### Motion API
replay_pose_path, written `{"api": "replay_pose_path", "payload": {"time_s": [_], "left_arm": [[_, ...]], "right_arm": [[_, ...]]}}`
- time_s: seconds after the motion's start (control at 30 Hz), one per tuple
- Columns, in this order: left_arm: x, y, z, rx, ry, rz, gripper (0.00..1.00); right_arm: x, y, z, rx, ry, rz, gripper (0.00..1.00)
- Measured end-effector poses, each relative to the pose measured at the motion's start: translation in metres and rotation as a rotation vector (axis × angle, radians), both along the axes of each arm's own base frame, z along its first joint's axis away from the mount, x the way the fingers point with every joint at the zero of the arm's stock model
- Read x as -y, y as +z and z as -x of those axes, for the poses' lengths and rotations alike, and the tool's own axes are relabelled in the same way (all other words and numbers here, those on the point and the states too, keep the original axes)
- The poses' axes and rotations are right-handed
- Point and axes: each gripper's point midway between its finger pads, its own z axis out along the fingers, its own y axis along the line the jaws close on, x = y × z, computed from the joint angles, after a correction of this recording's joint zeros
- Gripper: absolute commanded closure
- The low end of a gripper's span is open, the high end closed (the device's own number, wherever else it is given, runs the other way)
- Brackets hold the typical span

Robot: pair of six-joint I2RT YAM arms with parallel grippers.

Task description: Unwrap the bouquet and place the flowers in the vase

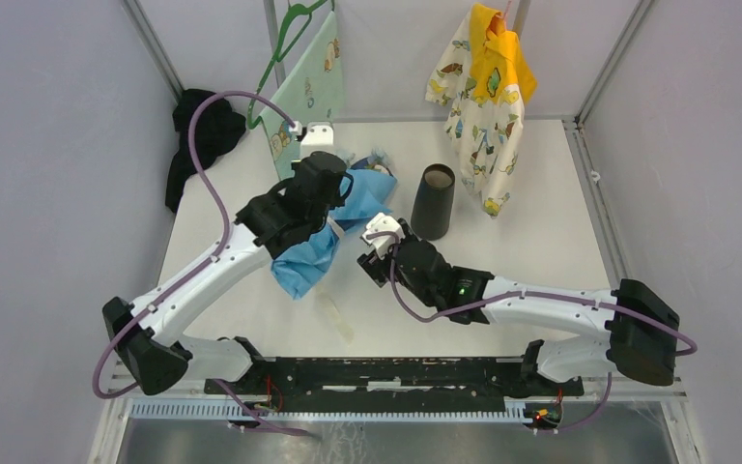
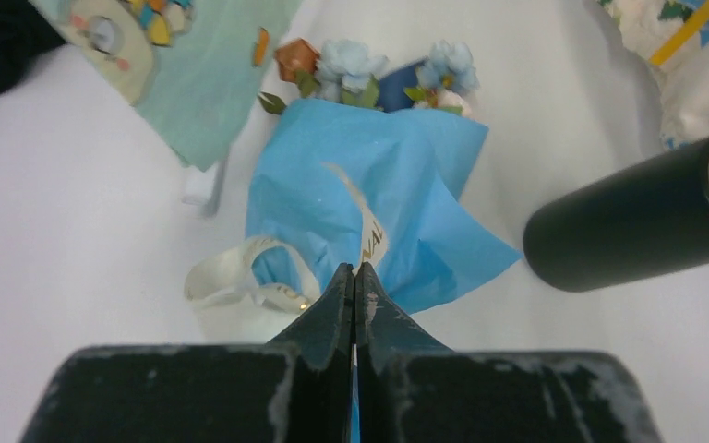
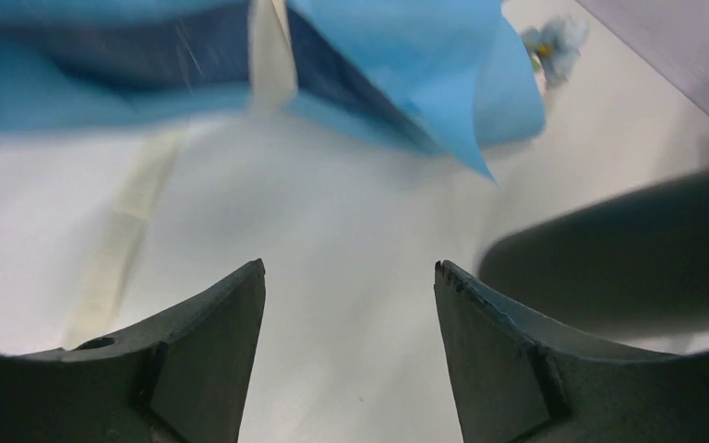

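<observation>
Left gripper [image 2: 354,277], flowers [image 2: 346,65] in bouquet [image 2: 378,166], vase [image 1: 433,205] upright

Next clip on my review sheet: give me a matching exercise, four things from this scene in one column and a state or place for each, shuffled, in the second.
Things:
1. left pincer
2. right pincer
3. plain dark tapered cylindrical vase
4. yellow and white floral-patterned garment

States or places:
A. hanging up at the back
B. open above the bare white table
C. shut on the light blue paper-wrapped bouquet
D. standing upright, rim up, right of the bouquet

Pairs: 1-C, 2-B, 3-D, 4-A
</observation>
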Motion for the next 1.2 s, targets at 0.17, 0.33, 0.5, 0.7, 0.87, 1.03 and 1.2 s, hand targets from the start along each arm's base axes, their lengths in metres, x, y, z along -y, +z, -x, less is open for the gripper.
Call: {"api": "replay_pose_path", "payload": {"time_s": [0.17, 0.33, 0.5, 0.7, 0.87, 1.03, 1.2], "left_arm": [[0.031, -0.04, -0.007, -0.082, -0.096, 0.009, 0.97], [0.06, -0.084, -0.017, -0.161, -0.174, 0.028, 0.98], [0.068, -0.115, -0.031, -0.212, -0.194, 0.045, 0.98], [0.065, -0.12, -0.051, -0.207, -0.181, 0.083, 0.98], [0.067, -0.115, -0.055, -0.192, -0.18, 0.093, 0.98], [0.065, -0.115, -0.055, -0.19, -0.176, 0.094, 0.98], [0.058, -0.12, -0.057, -0.196, -0.166, 0.097, 0.98]], "right_arm": [[-0.026, 0.027, 0.008, 0.016, 0.105, -0.134, 0.27], [-0.031, 0.029, 0.022, -0.007, 0.181, -0.2, 0.27], [-0.039, 0.014, 0.032, -0.072, 0.227, -0.216, 0.28], [-0.042, -0.039, 0.022, -0.188, 0.215, -0.143, 0.37], [-0.022, -0.07, -0.004, -0.254, 0.136, -0.096, 0.53], [-0.004, -0.085, -0.029, -0.295, 0.076, -0.092, 0.55], [-0.014, -0.106, -0.022, -0.374, 0.126, -0.083, 0.64]]}}
